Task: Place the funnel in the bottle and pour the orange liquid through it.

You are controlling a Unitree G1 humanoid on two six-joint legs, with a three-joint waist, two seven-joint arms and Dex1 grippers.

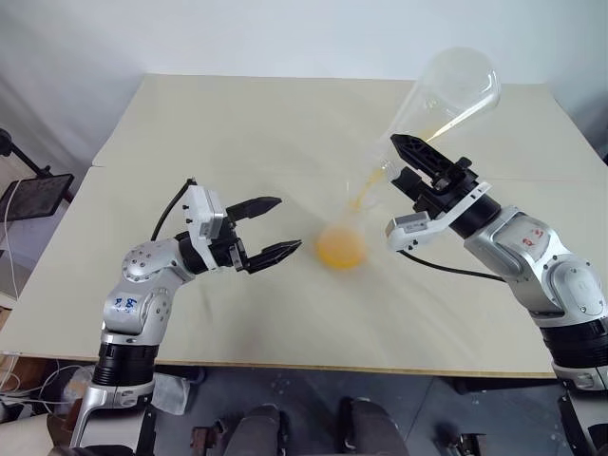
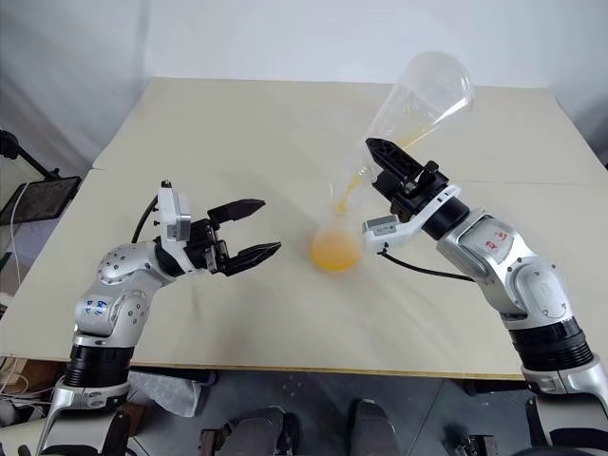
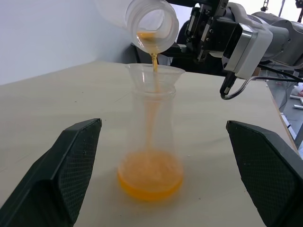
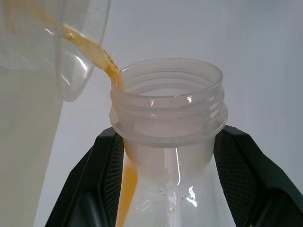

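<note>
Left gripper [image 1: 281, 228] hangs open beside the bottle [image 3: 150, 142]; my right gripper [image 1: 410, 166] clamps the tipped flask [image 1: 446, 100], orange liquid [image 3: 150, 177] streaming through the funnel [image 3: 155, 75], mid-desk.

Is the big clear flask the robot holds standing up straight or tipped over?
Tipped. The big clear conical flask slants neck-down in the right gripper, and orange liquid streams from its mouth into the clear funnel.

The bottle [image 3: 150, 142] stood upright mid-frame on the table, clear and conical, with the little clear funnel [image 3: 155, 77] sitting in its neck. The orange liquid [image 3: 150, 176] streamed thinly through it and pooled at the bottom.
</note>
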